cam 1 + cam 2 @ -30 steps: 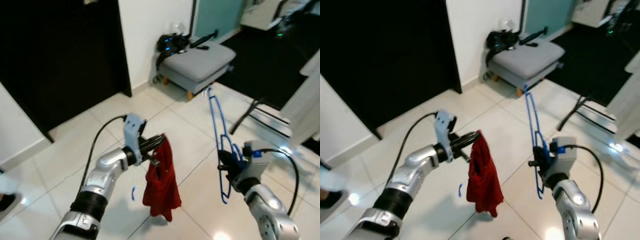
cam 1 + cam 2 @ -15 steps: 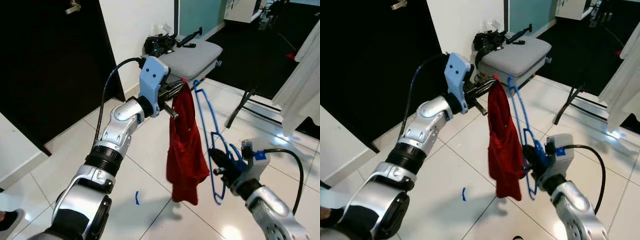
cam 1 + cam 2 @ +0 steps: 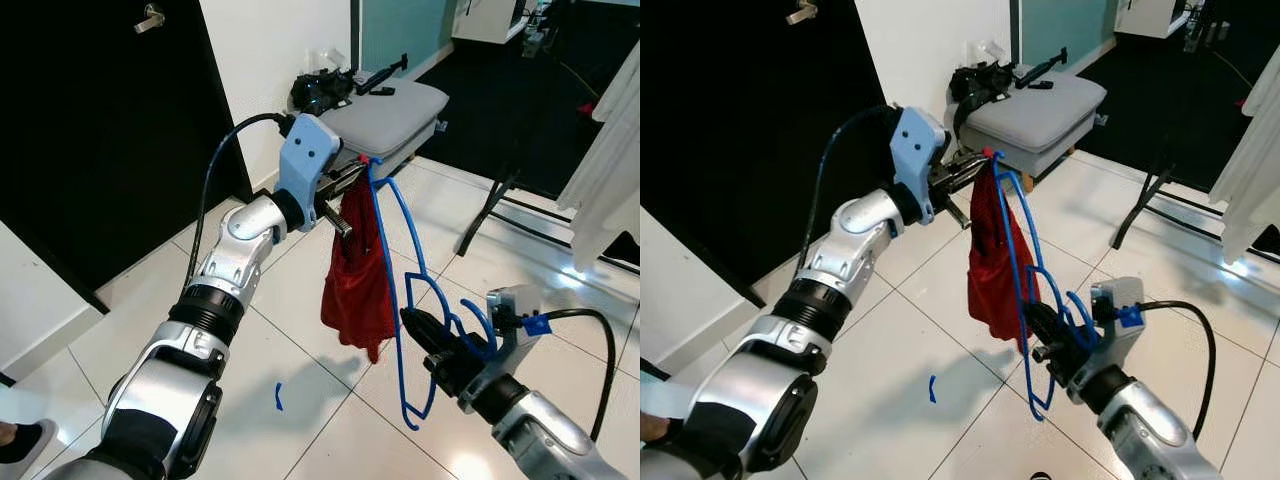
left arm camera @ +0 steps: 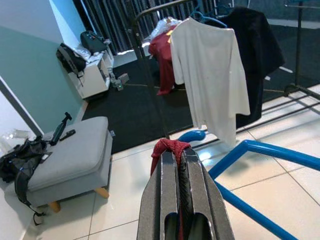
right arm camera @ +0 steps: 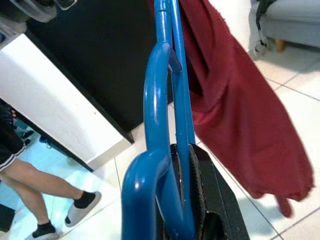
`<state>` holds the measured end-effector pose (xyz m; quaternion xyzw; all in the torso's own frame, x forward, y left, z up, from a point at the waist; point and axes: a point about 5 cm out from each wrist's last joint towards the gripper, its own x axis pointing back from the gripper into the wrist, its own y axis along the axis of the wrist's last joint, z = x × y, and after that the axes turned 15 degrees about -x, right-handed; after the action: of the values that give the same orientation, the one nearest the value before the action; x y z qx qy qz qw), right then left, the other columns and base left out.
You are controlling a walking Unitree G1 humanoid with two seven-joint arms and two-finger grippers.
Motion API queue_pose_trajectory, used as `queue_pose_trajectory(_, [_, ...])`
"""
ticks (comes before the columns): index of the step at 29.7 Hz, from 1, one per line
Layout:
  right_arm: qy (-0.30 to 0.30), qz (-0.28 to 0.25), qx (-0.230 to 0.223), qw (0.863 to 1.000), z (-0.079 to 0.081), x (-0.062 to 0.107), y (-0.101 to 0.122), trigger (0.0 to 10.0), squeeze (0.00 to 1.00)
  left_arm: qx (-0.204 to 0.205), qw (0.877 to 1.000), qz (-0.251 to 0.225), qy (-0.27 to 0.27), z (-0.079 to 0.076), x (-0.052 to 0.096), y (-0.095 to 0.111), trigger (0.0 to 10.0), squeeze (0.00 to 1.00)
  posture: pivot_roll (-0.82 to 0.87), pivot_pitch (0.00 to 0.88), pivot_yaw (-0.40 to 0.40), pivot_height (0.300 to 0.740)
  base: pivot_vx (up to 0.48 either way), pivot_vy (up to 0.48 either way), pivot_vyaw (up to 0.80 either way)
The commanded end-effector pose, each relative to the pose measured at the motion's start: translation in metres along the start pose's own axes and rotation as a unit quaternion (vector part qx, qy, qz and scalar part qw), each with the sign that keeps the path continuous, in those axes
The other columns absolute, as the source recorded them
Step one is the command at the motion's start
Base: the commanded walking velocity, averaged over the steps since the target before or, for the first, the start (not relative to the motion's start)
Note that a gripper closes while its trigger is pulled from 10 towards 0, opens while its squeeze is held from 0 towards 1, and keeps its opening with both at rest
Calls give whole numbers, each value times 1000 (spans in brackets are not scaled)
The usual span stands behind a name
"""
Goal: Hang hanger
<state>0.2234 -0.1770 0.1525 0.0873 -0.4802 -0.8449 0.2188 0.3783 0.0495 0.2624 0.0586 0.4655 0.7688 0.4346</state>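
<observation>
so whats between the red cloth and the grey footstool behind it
Bare white tile floor, seen in the left eye view; the red cloth hangs in front of the grey footstool.

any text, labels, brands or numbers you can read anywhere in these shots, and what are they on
None can be read: no words, labels, brands or numbers show on the blue hanger, the red cloth, the left gripper, the right gripper, the grey footstool or the white shirt.
</observation>
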Motion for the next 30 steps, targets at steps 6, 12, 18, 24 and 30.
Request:
queue_pose_trajectory(6, [-33, 81, -31, 996, -2, 0, -17, 10000, 0, -25, 1000, 0, -7, 2, 4, -2, 10000, 0, -110, 147, 137, 740, 0, 0, 0])
queue_pose_trajectory(12, [-40, 122, -52, 990, 0, 5, -25, 10000, 0, -27, 1000, -1, -8, 2, 5, -3, 10000, 0, -112, 150, 134, 740, 0, 0, 0])
queue_pose_trajectory(18, [-29, 169, -58, 984, 8, 20, -30, 10000, 0, -34, 999, 0, -15, 0, 7, -6, 10000, 0, -118, 155, 127, 740, 0, 0, 0])
queue_pose_trajectory(24, [-26, 68, -20, 997, 5, 28, 6, 10000, 0, -38, 999, 6, -19, -1, 9, -10, 10000, 0, -121, 157, 131, 740, 0, 0, 0])
queue_pose_trajectory(30, [-7, -201, -64, 977, 2, 38, 69, 10000, 0, -33, 999, 7, -14, 0, 9, -10, 10000, 0, -118, 155, 134, 740, 0, 0, 0])
